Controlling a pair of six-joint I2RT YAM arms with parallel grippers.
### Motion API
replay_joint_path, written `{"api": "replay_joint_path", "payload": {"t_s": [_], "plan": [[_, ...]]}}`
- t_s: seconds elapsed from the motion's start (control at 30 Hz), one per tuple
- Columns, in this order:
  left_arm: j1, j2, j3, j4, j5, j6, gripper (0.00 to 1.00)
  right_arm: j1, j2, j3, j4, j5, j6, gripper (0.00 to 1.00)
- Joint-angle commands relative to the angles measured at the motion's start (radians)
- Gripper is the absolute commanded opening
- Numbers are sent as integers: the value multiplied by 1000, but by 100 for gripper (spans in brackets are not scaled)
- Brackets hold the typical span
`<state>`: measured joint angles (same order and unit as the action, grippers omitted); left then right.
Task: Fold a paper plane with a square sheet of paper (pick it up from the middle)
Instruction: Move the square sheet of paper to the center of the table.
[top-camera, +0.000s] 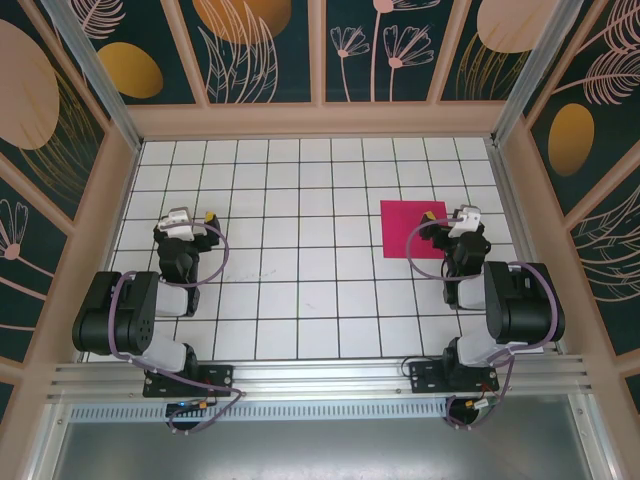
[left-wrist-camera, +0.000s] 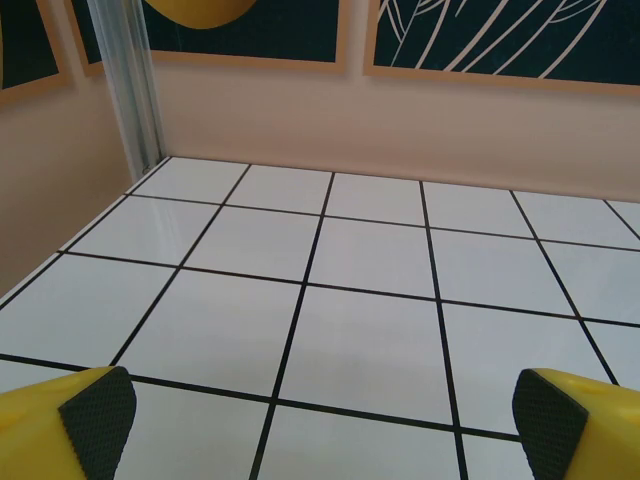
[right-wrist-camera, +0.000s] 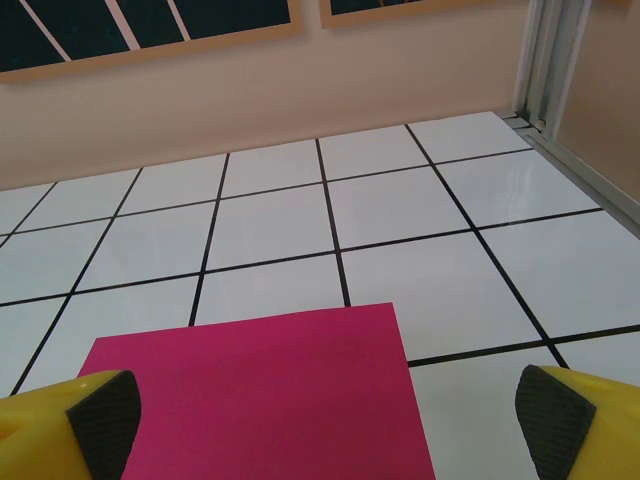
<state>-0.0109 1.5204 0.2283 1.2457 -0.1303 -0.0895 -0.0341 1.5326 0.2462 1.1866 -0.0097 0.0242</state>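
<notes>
Top external: square sheet of paper (top-camera: 412, 229) flat, unfolded | left claw (left-wrist-camera: 325, 425) apart, empty | right claw (right-wrist-camera: 328, 425) apart at its edge

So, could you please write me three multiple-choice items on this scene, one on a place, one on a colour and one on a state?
1. Where on the table does the square sheet of paper lie?
A. On the left side
B. On the right side, by the right jaws
C. In the very middle

2. What colour is the sheet?
A. Yellow
B. Magenta-pink
C. Blue

3. How do the right jaws stand?
A. Shut on the sheet
B. Shut on nothing
C. Open, holding nothing

Answers:
1 B: the top view shows it right of centre, beside the right jaws.
2 B: the top and right wrist views both show it magenta-pink.
3 C: the right wrist view shows the pads wide apart, with the sheet lying flat below them.
</notes>
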Motion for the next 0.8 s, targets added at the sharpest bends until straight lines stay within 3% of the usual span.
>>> {"api": "replay_joint_path", "payload": {"t_s": [0.0, 0.77], "plan": [[9, 0, 5, 40, 15, 14, 99, -9, 6, -8, 47, -22, -7, 99], [9, -3, -1, 47, 9, 13, 99, -7, 5, -10, 49, -22, -7, 99]]}}
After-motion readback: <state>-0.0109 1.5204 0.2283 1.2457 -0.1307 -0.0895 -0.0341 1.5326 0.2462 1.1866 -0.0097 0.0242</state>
